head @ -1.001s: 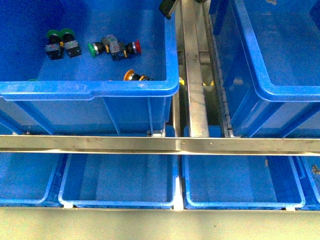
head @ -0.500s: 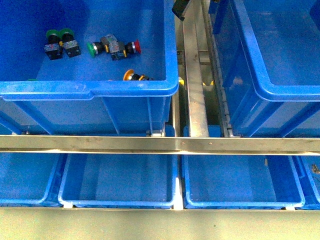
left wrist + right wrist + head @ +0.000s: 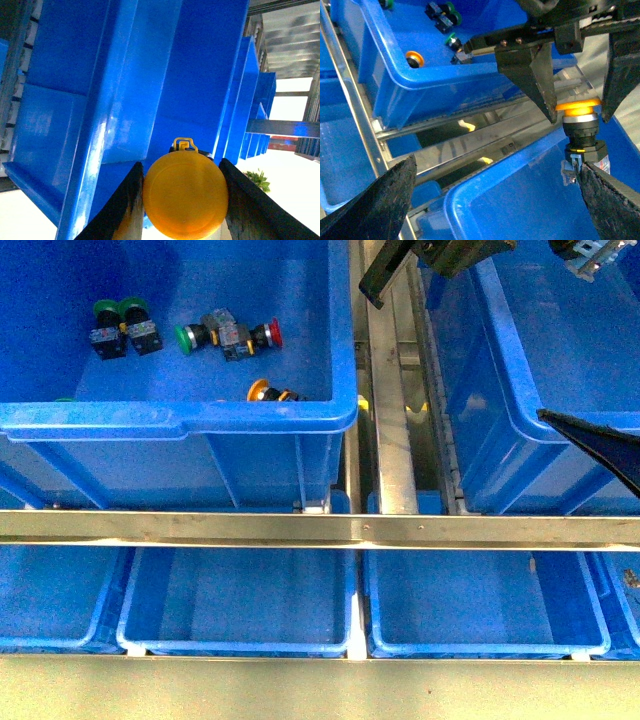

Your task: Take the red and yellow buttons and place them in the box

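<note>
Front view: left claw (image 3: pixel 578 114) enters at 12 o'clock, above the gap between the two deep crates. It pinches a yellow button (image 3: pixel 579 126) by the sides of its cap, cap up and black body hanging down; the left wrist view shows the round yellow cap filling the space between both fingers. In the right wrist view the button hangs over the open inside of the box (image 3: pixel 575 427), past the rim nearest the metal rail (image 3: pixel 392 440), not touching it. The box sits at 2 o'clock in the front view. Right claw (image 3: pixel 495 200) is spread wide with nothing between its fingers; one dark fingertip shows at 3 o'clock in the front view, over the near rim of the box. The other crate (image 3: pixel 180 418), at 10 o'clock, holds a red button (image 3: pixel 267 335), a second yellow button (image 3: pixel 261 391) close to its near wall, and green buttons (image 3: pixel 120 312). Shallow trays (image 3: pixel 240 645) run along 6 o'clock.
</note>
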Controlling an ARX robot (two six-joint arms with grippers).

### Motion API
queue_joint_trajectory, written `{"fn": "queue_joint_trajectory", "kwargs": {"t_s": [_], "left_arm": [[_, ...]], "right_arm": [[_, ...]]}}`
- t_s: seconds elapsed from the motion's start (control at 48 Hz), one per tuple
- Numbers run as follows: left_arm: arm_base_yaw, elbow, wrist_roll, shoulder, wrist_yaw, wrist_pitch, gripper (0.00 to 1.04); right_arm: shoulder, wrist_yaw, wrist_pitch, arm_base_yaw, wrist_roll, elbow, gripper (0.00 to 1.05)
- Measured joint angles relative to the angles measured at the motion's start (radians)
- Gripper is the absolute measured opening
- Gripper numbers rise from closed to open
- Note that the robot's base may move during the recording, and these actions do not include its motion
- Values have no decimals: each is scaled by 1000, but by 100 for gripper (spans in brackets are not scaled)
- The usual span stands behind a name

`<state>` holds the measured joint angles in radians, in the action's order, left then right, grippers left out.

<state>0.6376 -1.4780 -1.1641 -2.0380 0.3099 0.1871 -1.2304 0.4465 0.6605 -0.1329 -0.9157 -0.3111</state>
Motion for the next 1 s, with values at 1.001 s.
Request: {"fn": "queue_joint_trajectory", "kwargs": {"t_s": [1.001], "left_arm": [[-5,-50,-13,-38,36,5,36]], "right_arm": [[-388,-152,163,92,-48,-337,98]]}}
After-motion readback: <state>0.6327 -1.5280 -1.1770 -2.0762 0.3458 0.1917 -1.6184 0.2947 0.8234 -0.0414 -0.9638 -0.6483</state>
